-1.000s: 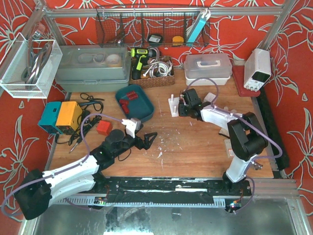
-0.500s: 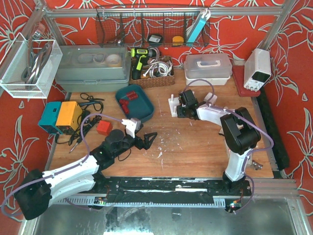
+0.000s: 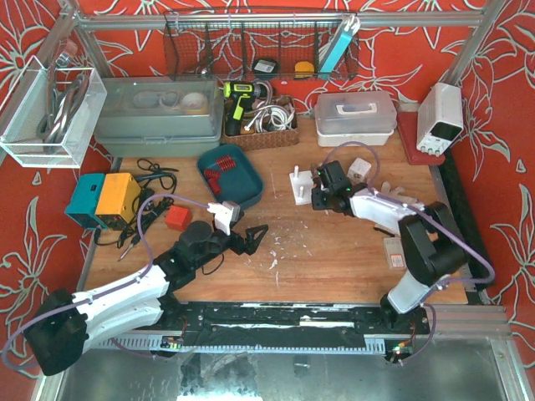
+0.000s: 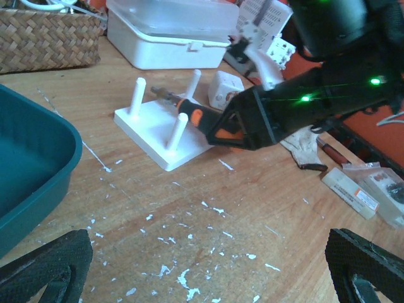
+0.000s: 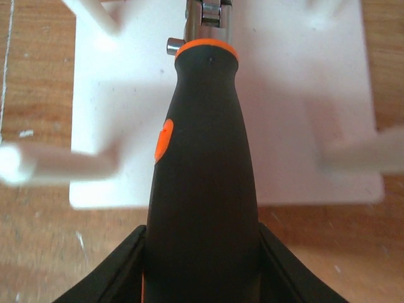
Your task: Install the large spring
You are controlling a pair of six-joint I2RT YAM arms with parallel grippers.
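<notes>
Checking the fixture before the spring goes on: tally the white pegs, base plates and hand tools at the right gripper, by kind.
White pegs: 4
White base plate: 1
Black-and-orange tool: 1
Total: 6

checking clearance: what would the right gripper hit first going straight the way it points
The black-and-orange tool in the right gripper would likely meet the white peg base first; depth is unclear.

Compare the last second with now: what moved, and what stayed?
The right arm's elbow swung toward the near right. The right claw drew slightly right and nearer, uncovering a small white block. It still grips the black-and-orange tool over the white peg base. The left claw stayed open and still, and the teal tray did not move.
</notes>
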